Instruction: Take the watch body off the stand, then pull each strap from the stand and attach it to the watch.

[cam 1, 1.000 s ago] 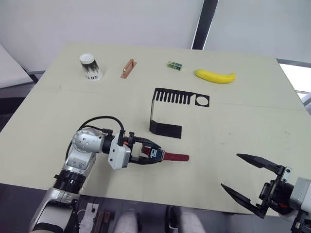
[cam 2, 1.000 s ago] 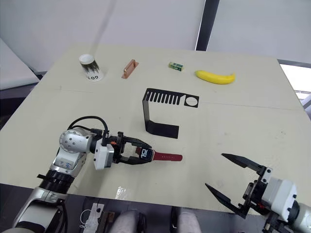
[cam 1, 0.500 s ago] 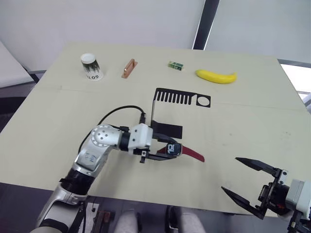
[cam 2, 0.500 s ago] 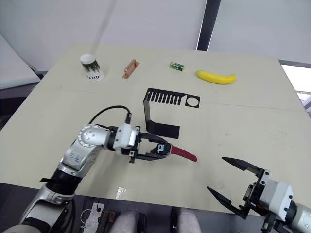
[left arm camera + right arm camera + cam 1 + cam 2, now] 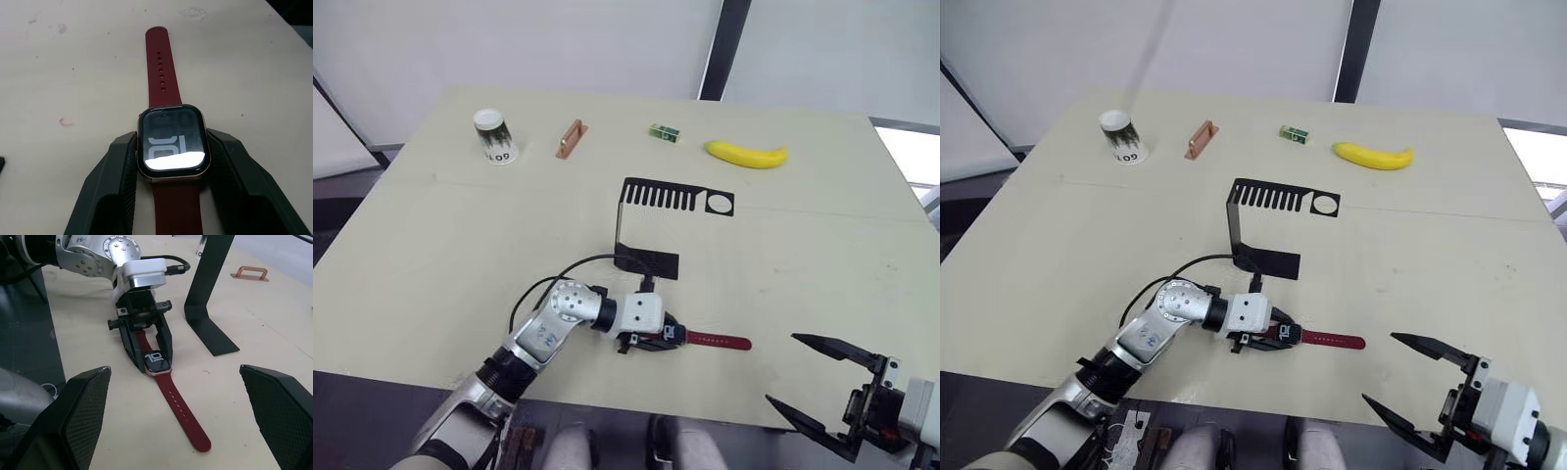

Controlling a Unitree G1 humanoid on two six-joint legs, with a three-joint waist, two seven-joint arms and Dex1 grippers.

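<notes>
Soft, even daylight is flooding the table (image 5: 431, 245), casting only faint shadows. A white glare patch is sitting on the watch body (image 5: 172, 142) screen in the left wrist view, where the gripper fingers (image 5: 110, 191) are blurring near the lens.

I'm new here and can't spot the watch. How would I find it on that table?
Start at the black stand mid-table, then look toward the near edge. There the left gripper clamps the watch, its dark-red strap lying flat, pointing toward the right gripper. Nothing else there is dark red.
</notes>
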